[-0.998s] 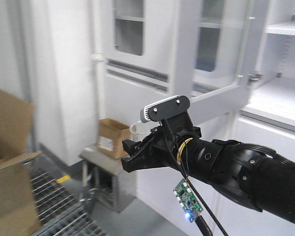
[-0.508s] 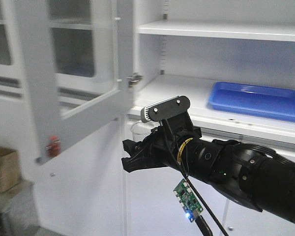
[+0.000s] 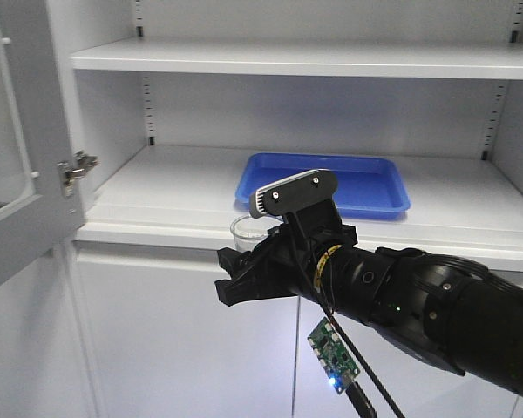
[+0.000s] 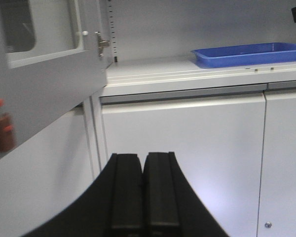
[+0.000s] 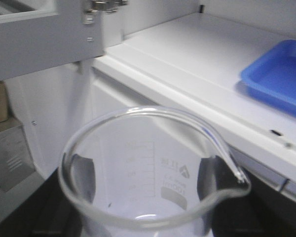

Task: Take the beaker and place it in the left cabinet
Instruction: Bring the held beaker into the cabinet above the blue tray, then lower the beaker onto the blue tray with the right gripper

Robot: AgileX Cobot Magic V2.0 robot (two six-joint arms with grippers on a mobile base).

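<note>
**Carry step: beaker held in front of the open left cabinet**

We show the transport step; the placement is not yet made. The right gripper is closed around the beaker, and its dark pads show through the glass on either side. The beaker is upright and empty, with its spout toward the near right in the right wrist view. It hangs in the air just in front of the left cabinet, near the front edge of the lower shelf and not yet over it. We cannot tell whether its base clears that edge.

The glass-paned door stands swung open at the left. A blue tray lies right of centre on the shelf, with bare shelf to its left. The left gripper has its fingers pressed together and holds nothing.

We judge that the next move calls for:
- carrying the beaker farther in, over the bare shelf left of the tray;
- keeping it level and lowering it until the base sits flat;
- only then parting the jaws and drawing straight back.
</note>
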